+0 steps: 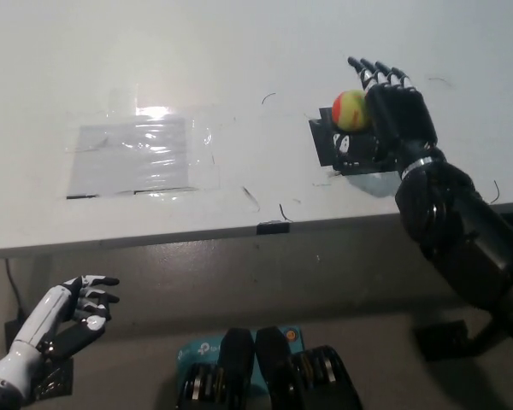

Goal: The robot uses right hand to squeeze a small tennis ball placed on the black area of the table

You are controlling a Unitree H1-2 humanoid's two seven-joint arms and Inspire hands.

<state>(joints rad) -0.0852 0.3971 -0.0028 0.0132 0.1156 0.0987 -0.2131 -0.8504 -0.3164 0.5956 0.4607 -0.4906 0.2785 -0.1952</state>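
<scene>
I see the tennis ball at the black patch's far edge, near the bench's front-right corner, touching my right robot hand's spread palm on its left.

Besides a small red mark on the tennis ball, the only marking in view is a small white logo on the teal box at the bottom edge, below the front of the surface; it is a rounded emblem followed by a few letters, too small and blurred to make out (most of it is cut off by dark shapes in front). Nothing else carries writing: the clear taped sheet on the surface shows only glare, with no label, number or sign on it.
</scene>
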